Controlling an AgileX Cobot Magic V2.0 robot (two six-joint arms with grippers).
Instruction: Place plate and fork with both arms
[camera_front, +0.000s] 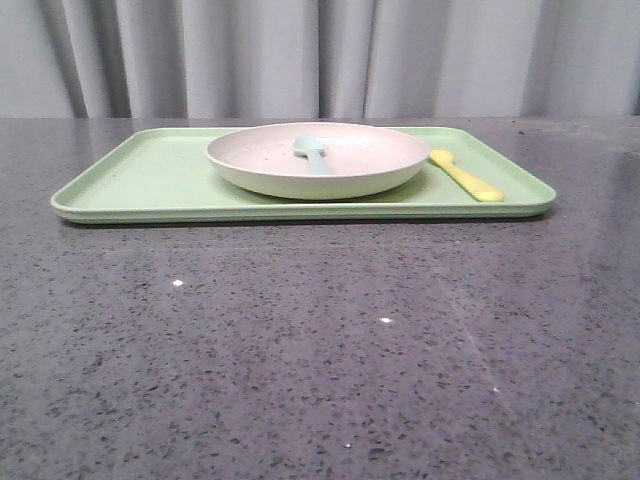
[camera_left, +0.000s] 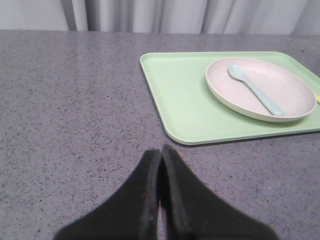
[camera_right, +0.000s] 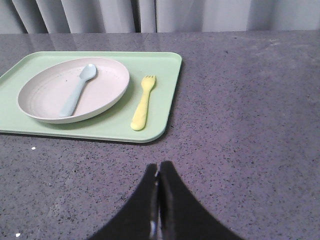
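Both grippers are sitting pressed shut with nothing between the fingers: on my left wrist feed the left gripper (camera_left: 161, 150) is hovering over bare tabletop (camera_left: 75, 110), its dark fingers (camera_left: 145, 200) meeting in a thin seam, and on my right wrist feed the right gripper (camera_right: 159, 167) is doing the same, its fingers (camera_right: 172, 205) closed tip to tip. I am taking the green tray (camera_front: 140, 180) as my landmark. Neither gripper is touching it; each is hanging over the grey speckled table near a front corner of the tray, the left one off the tray's left end, the right one off its right end. On the front feed I am seeing no arm at all. The plate (camera_front: 317, 160) is resting flat on the tray, a little right of the tray's middle, and a light blue spoon (camera_front: 312, 152) is lying inside it. The fork (camera_front: 466, 175) is lying flat on the tray just beside the plate, between the plate and the tray's right rim, prongs pointing toward the tray's far edge. Grey curtains (camera_front: 320, 55) are hanging behind the tray's far side.
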